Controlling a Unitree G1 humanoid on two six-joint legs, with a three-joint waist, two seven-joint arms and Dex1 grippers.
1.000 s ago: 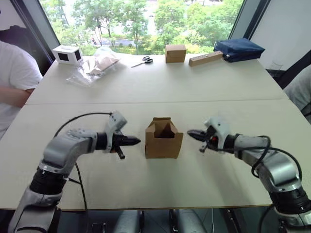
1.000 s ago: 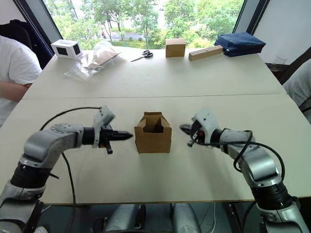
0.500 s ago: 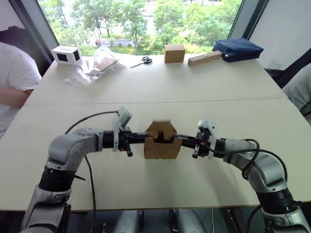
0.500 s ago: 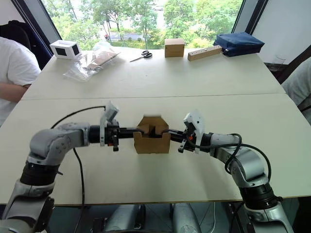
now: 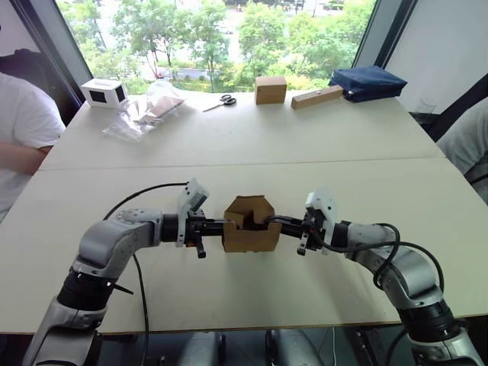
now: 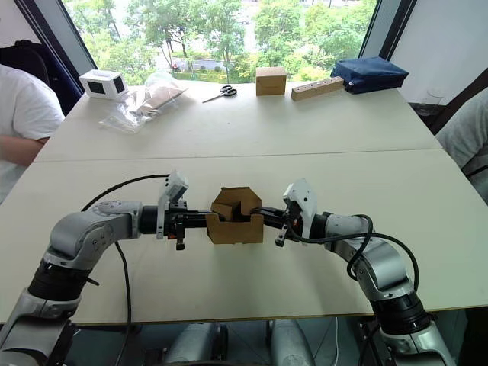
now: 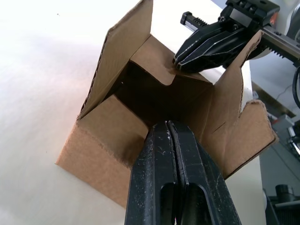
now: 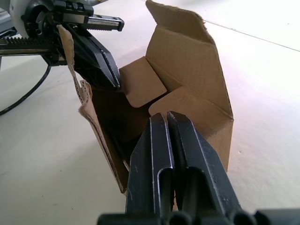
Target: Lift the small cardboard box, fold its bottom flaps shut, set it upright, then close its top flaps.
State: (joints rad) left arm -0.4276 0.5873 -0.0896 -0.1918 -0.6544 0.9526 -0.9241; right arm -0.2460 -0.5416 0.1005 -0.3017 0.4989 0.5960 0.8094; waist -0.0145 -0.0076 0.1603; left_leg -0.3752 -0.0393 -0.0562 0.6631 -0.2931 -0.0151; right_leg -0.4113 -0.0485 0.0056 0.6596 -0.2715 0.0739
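Both closed, empty end effectors, left (image 5: 216, 224) and right (image 5: 281, 222), press the box's (image 5: 250, 235) side flaps inward; uneven pushing could skid it.

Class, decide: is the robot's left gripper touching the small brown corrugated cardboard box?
Touching. In the left wrist view, the shut left gripper presses its tips on the small brown cardboard box's side flap, folding it inward.

No readable text, label, brand or number is showing anywhere — the small cardboard box (image 5: 250, 226) is presenting plain brown faces, and the white box with black panels (image 5: 104, 91) is sitting too far off for any marking to be made out.
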